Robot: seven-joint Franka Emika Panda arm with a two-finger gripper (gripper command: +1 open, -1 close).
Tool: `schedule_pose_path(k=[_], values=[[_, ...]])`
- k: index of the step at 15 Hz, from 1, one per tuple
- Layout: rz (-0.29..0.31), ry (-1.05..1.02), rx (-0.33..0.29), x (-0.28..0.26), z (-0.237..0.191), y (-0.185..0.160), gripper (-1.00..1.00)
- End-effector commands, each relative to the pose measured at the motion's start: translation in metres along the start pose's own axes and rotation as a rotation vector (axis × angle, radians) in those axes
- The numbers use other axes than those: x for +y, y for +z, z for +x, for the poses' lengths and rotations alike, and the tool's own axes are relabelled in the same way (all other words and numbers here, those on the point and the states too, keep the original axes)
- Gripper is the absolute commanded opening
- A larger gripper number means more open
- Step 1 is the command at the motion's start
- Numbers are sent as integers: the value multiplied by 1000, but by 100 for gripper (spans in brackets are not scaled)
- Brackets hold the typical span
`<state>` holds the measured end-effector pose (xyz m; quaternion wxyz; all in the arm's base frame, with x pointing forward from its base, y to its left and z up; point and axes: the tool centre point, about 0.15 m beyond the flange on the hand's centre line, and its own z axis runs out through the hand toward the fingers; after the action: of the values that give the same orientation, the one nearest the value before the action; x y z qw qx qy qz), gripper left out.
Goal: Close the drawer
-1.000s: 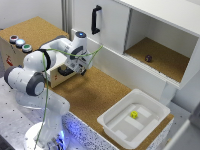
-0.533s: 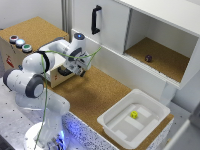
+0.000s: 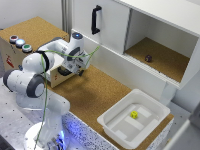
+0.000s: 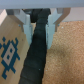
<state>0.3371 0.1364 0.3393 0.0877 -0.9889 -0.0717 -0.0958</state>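
Note:
The low wooden box [image 3: 15,57] with three coloured buttons [image 3: 20,43] stands at the exterior view's left. Its drawer [image 4: 9,50] is light plywood with a blue printed pattern on the front. My arm hides most of it in the exterior view. The drawer's black handle [image 4: 34,60] runs between my fingers [image 4: 52,29], which sit against it on both sides. My gripper [image 3: 75,67] [image 4: 38,25] is at the box's front, shut on that handle.
A tall white cabinet door with a black vertical handle [image 3: 96,20] stands behind the arm. Beside it an open compartment holds a small dark object [image 3: 148,58]. A white tub [image 3: 150,125] with a yellow piece [image 3: 134,114] sits on the cork surface at the exterior view's right.
The gripper has shifted very slightly toward the wooden box, staying on the handle. Nothing else has moved.

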Motion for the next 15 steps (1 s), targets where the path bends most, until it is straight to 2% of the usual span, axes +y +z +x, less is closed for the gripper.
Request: schedule_pose_path(k=[1,6,11,15], values=[[16,1,-62,-45,24,48,-100],[14,-96,-39,-92,30,52,-100],[56,-190,-45,-143,25,58,-100],[60,-279,-32,-178,26,48,-100]])
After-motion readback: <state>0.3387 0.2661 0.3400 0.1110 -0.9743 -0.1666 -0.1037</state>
